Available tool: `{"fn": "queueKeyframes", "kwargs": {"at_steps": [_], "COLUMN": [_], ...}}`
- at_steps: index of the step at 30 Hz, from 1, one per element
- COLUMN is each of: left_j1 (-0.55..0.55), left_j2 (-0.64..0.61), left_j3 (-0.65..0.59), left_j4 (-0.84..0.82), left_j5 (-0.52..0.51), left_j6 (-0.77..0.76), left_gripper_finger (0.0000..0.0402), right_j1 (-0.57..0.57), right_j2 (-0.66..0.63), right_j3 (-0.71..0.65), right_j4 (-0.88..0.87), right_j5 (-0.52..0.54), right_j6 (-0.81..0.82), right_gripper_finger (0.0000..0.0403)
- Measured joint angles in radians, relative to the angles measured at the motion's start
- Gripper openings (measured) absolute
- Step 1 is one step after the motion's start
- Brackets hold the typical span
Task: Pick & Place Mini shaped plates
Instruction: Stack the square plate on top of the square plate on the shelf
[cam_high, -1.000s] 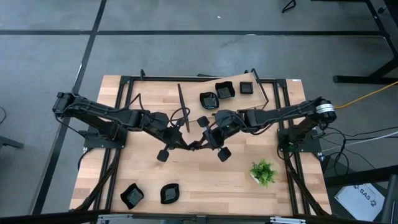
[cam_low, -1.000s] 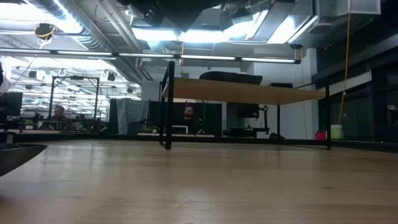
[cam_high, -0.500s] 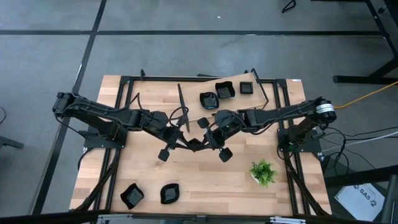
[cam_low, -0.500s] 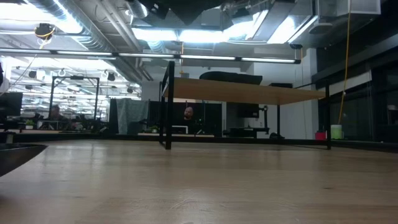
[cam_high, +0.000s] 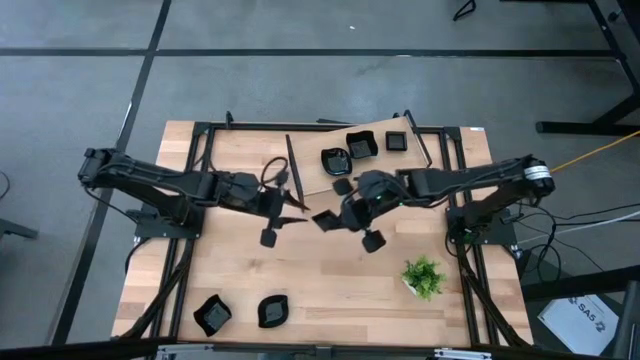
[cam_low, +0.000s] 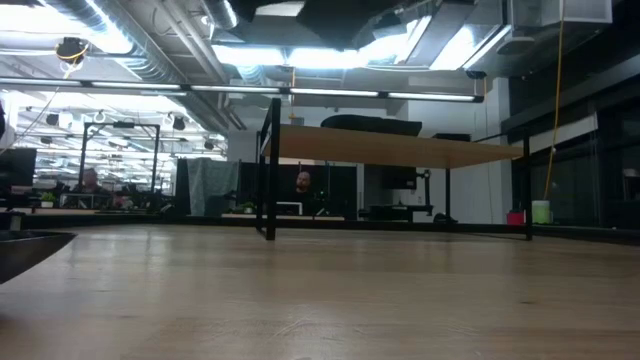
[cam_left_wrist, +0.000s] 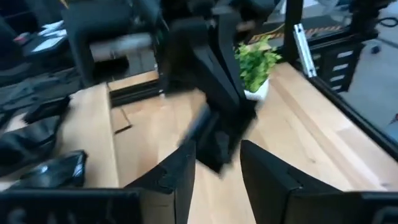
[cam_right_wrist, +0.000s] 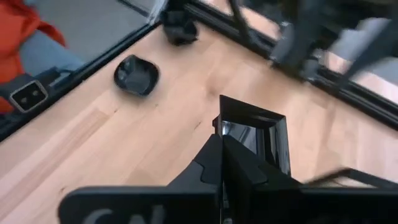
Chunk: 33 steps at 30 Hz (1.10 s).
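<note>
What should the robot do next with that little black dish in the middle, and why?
Probably the right gripper, shut on the square plate, should carry it toward the three plates grouped on its own side, because the left gripper stands open and grips nothing.

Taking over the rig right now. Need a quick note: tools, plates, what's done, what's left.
Left tool: open, empty, above mid-table, facing the right tool.
Right tool: shut on a square plate, held above mid-table.
Other plates: three far-edge plates lie on a raised shelf and two near-left plates lie on the table.
Done: the square plate is picked and off the table.
Left: set it down, then move the rest. The frames do not show which group is the destination.
</note>
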<state>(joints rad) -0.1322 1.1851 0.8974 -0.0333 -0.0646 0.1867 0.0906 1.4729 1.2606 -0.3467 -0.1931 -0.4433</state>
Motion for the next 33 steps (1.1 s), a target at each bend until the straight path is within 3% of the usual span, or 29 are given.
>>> {"fn": "queueKeyframes", "kwargs": {"at_steps": [10, 17, 25, 33], "left_j1": [-0.001, -0.001, -0.001, -0.001], "left_j2": [-0.115, -0.128, -0.121, -0.121], "left_j3": [0.0, -0.004, -0.006, -0.006], "left_j4": [-0.243, -0.348, -0.385, -0.386], "left_j5": [-0.295, -0.339, -0.338, -0.337], "left_j6": [-0.106, -0.173, -0.185, -0.185], "left_gripper_finger": [0.0119, 0.0119, 0.0116, 0.0115], "right_j1": [-0.078, -0.158, -0.3, -0.418], "right_j2": [-0.192, -0.277, -0.36, -0.461], "right_j3": [0.0, -0.005, -0.132, -0.298], "right_j4": [-0.202, -0.37, -0.392, -0.307], "right_j5": [0.249, 0.492, 0.513, 0.515], "right_j6": [0.042, 0.047, 0.046, -0.016], "right_gripper_finger": [0.0007, 0.0005, 0.0007, 0.0007]}}
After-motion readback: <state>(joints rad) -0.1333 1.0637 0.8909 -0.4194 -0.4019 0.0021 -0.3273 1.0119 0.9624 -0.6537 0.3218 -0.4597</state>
